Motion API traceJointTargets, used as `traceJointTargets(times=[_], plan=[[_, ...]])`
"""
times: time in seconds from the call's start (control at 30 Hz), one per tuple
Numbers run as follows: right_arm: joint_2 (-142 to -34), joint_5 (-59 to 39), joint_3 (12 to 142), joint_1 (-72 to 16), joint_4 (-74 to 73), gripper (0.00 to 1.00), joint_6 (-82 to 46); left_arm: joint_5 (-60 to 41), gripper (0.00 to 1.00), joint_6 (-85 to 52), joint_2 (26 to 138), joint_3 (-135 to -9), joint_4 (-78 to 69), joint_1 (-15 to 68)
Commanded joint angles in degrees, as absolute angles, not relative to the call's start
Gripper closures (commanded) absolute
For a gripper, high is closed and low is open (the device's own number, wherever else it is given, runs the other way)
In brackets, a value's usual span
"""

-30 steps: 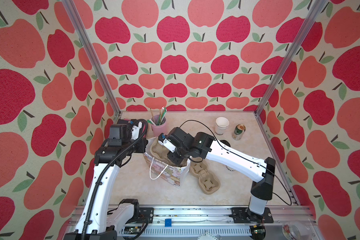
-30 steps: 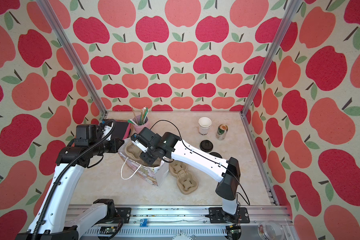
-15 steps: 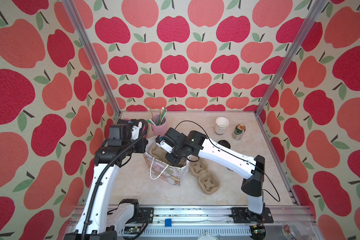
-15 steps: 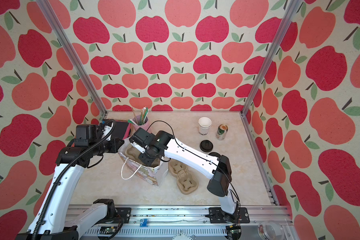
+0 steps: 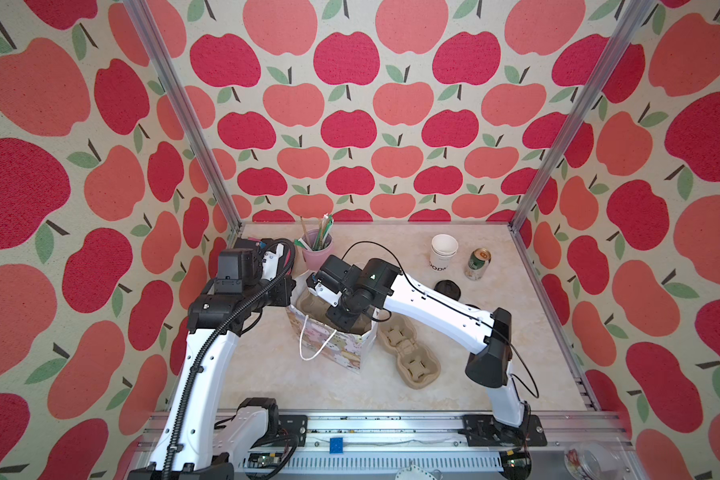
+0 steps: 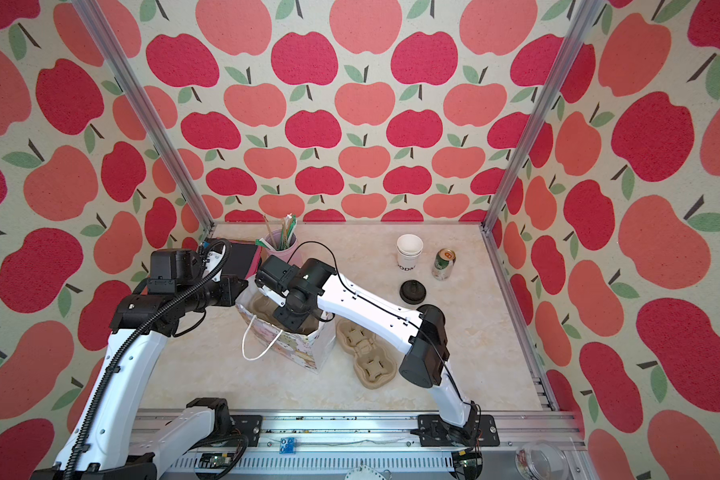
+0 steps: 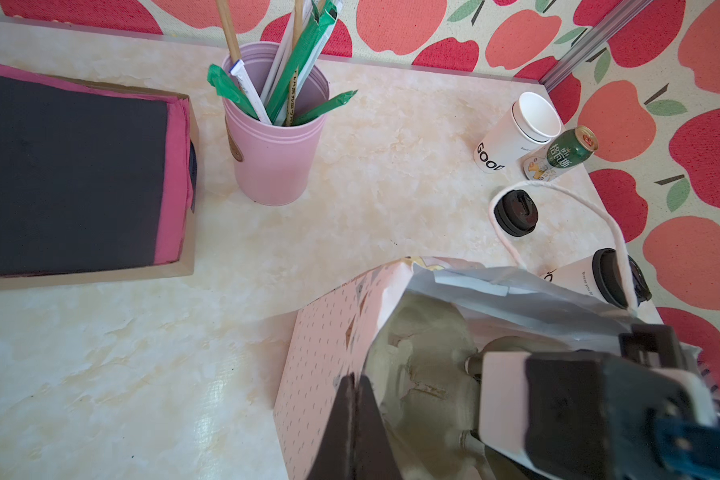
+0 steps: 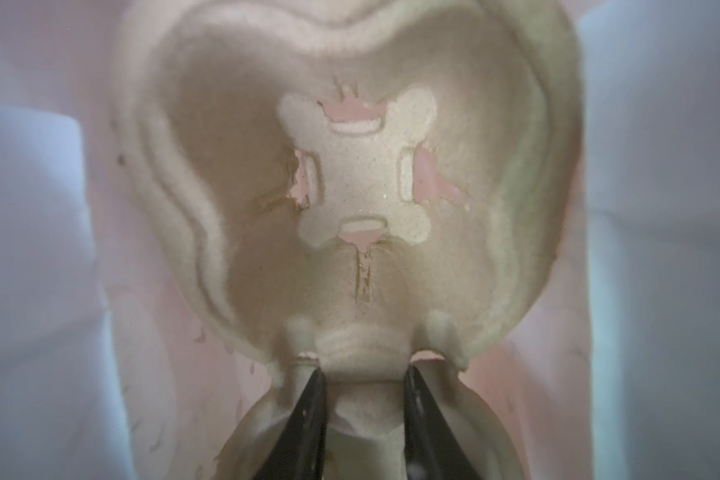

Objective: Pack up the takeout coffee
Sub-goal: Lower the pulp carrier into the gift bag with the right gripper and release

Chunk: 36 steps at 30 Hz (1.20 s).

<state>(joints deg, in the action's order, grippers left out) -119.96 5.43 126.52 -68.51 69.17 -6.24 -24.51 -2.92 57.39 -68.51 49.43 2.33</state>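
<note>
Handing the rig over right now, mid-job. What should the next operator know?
Left gripper: shut on the rim of the gift bag, holding it open.
Right gripper: inside the bag, shut on the cup carrier's middle bridge.
Takeout coffee: lidded, on the table outside the bag, not held.
Done: carrier is in the bag.
Left: release it, then pack the coffee.

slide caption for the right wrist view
right gripper clamped on the centre bridge of a pulp cup carrier inside the pink gift bag

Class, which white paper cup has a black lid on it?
The takeout coffee, a single cup; the stacked cups by the green can are open-topped.
</note>
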Motion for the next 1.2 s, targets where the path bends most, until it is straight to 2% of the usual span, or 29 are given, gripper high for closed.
traceJointTargets(times=[0.0,1.17], plan=[[-122.36,4.86,129.46,-68.55,74.16,0.74,-5.45,-25.32,1.0,-1.41,56.47,-68.39,48.69,1.89],[-135.56,-0.99,131.04,-68.55,76.02,0.74,-4.83,-24.62,1.0,-1.23,54.76,-66.78,47.73,1.91]])
